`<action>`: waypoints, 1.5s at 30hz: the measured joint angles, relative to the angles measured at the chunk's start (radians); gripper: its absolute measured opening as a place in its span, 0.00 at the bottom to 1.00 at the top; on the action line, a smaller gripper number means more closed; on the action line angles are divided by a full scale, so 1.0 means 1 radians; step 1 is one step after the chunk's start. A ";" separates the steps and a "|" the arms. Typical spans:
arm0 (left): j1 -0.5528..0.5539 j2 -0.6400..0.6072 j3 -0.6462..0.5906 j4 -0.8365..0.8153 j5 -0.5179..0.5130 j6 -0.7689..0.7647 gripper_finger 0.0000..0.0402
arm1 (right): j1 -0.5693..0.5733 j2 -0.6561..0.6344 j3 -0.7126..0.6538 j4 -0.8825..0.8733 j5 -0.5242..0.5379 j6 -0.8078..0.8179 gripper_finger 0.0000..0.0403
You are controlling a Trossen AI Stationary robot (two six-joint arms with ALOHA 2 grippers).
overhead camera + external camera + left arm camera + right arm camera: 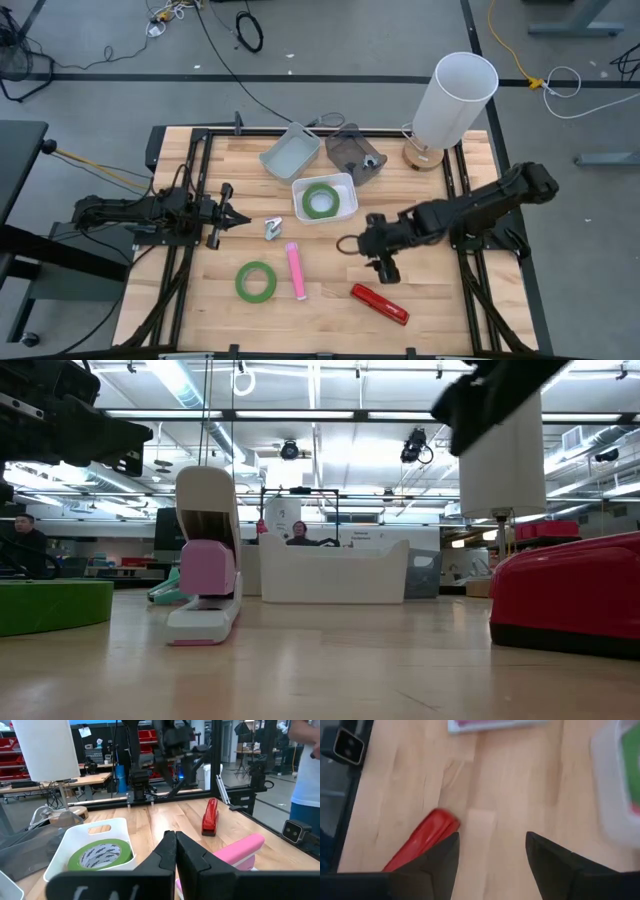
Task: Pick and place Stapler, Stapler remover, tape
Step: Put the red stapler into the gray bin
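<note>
A pink stapler [295,270] lies on the wooden table near the middle, with a red stapler [380,303] nearer the front right. A small metal staple remover [273,228] sits left of centre. One green tape roll [256,281] lies flat on the table. Another green tape roll [320,199] lies in a white bin [345,207]. No red roll shows plainly. My right gripper [385,265] is open and empty above the table, just beyond the red stapler's end [427,837]. My left gripper [238,217] is shut and empty at the left, pointing toward the staple remover.
A light grey bin [288,152] and a grey clear container [352,152] stand at the back. A white lamp [450,100] on a wooden base stands at the back right. Bare wood lies between the pink stapler and the right gripper.
</note>
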 joint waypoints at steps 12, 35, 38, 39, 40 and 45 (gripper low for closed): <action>0.000 0.000 0.000 0.000 0.000 0.000 0.02 | 0.223 0.001 -0.034 -0.037 0.007 0.308 0.57; 0.000 0.000 0.000 0.000 0.000 0.000 0.02 | 0.330 0.260 0.078 -0.061 0.056 0.527 0.57; 0.000 0.000 0.000 0.000 0.000 0.000 0.02 | 0.330 0.293 0.082 -0.049 0.056 0.542 0.57; 0.000 0.000 0.000 0.000 0.000 0.000 0.02 | 0.330 0.299 0.082 -0.044 0.056 0.554 0.57; 0.000 0.000 0.000 0.000 0.000 0.000 0.02 | 0.331 0.304 0.082 -0.040 0.056 0.566 0.57; 0.000 0.000 0.000 0.000 0.000 0.000 0.02 | 0.335 0.336 0.083 -0.020 0.068 0.584 0.57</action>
